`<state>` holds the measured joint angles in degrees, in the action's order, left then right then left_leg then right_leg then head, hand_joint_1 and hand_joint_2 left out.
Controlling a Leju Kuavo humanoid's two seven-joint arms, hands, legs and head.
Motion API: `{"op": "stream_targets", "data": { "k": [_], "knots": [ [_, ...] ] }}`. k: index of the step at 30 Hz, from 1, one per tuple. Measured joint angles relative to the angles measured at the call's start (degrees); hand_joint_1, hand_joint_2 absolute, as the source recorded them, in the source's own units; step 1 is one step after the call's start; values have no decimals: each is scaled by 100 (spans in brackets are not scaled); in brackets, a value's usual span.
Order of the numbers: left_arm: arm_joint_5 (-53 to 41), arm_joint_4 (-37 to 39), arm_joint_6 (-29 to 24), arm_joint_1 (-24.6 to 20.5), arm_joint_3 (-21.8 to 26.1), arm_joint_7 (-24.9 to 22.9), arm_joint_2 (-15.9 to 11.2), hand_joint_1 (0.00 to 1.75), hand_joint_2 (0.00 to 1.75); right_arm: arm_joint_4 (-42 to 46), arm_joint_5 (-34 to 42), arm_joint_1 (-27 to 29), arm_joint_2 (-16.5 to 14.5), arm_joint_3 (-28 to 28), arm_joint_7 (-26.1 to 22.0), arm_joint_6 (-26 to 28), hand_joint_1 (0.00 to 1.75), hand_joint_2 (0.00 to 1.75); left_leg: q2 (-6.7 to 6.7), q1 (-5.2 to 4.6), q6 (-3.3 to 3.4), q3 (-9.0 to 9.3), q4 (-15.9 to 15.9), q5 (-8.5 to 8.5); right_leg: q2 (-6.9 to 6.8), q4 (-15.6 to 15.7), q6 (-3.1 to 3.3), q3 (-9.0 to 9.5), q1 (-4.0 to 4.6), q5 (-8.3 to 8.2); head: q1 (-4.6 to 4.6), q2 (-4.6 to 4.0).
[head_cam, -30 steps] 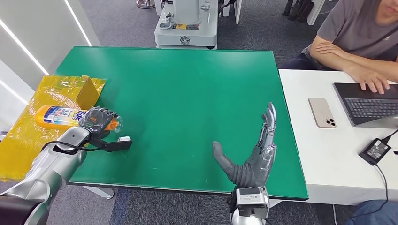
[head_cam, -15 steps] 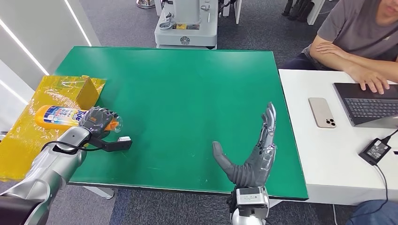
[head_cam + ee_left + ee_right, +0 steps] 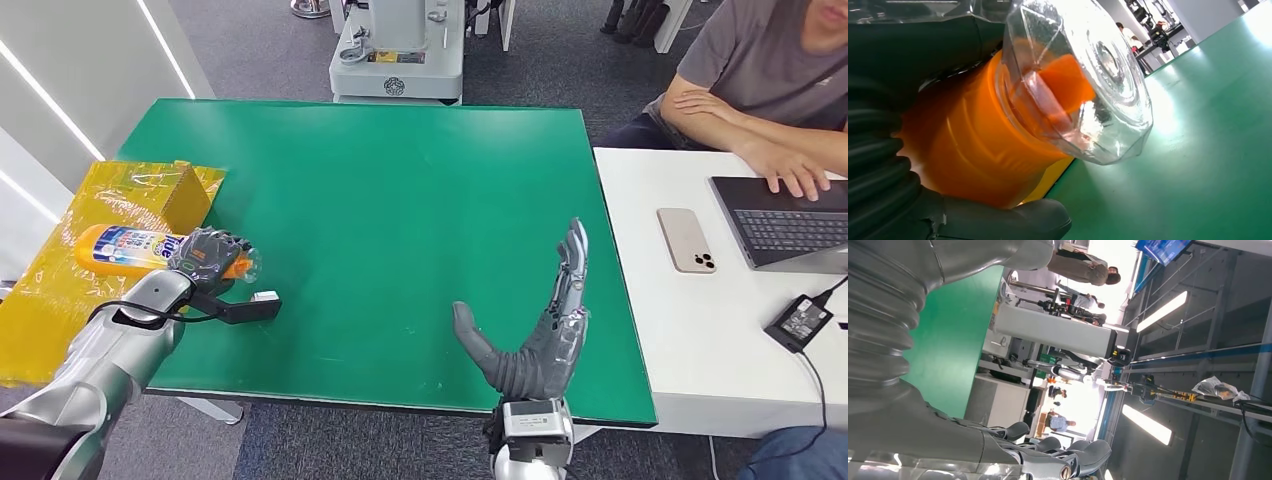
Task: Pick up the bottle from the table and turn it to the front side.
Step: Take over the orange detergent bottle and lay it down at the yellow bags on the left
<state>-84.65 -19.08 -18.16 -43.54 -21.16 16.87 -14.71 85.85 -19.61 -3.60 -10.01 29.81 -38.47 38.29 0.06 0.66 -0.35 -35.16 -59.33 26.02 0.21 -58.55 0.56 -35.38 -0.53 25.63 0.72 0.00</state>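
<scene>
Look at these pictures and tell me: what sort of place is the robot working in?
Probably a robotics lab or test workshop inside an office. A green table serves as the work surface, a person types on a laptop at the white desk beside it, and another machine on a base stands behind on grey carpet.

Bottle (image 3: 130,246) on table's (image 3: 400,200) nine o'clock edge, left hand (image 3: 212,254) on it, right hand (image 3: 540,330) at five o'clock, phone (image 3: 686,239) at three o'clock
</scene>
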Motion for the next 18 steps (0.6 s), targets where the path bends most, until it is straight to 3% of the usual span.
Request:
{"op": "stream_targets", "data": {
  "k": [18],
  "knots": [
    [0,0,0,0,0,0,0,175,175,0,0,0,0,0,0,0,0,175,0,0,0,0,0,0,0,0,0,0,0,0,0,0]
  ]
}}
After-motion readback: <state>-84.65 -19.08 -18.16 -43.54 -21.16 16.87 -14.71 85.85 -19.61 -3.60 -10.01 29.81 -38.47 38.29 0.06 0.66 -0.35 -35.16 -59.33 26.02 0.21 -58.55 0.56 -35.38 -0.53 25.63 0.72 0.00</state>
